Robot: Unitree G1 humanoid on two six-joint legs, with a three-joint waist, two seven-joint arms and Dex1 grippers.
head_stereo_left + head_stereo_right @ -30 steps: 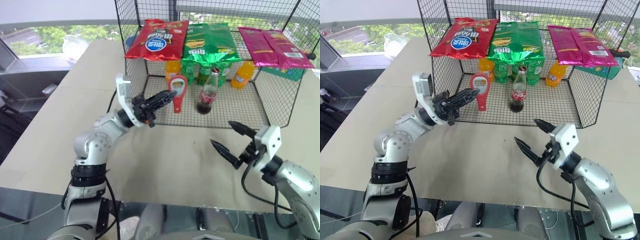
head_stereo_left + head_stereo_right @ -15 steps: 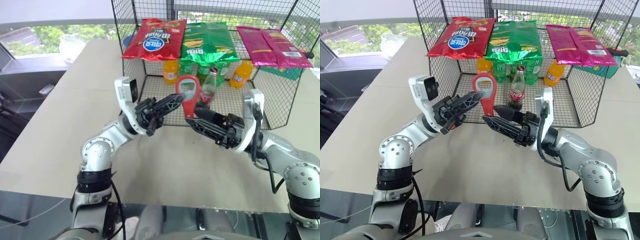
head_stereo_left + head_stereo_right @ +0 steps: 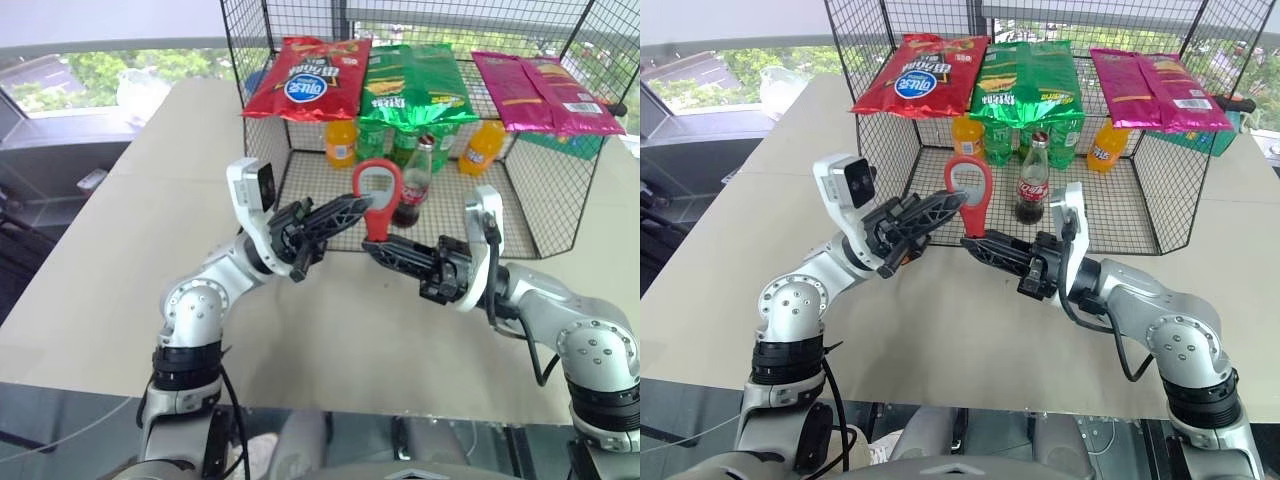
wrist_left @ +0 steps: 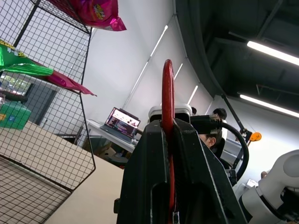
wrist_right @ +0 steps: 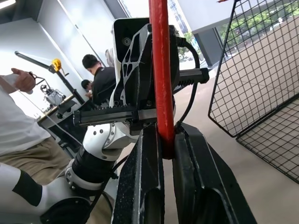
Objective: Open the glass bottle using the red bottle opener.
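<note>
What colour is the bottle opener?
Red; the bottle opener shows best in the right eye view.

The red bottle opener (image 3: 376, 200) is seen as smooth, slightly glossy red material, pinched between the matt black plastic fingers of the left claw (image 3: 357, 208) and the right claw (image 3: 374, 247). The glass bottle (image 3: 413, 183) is shown as clear, shiny glass with a red metal cap and a red label, standing in a cage of thin black wire mesh (image 3: 520, 190). The snack bags (image 3: 420, 82) on top are rendered in glossy, crinkled foil, and the desk (image 3: 120, 260) is given a plain matt beige surface.
</note>
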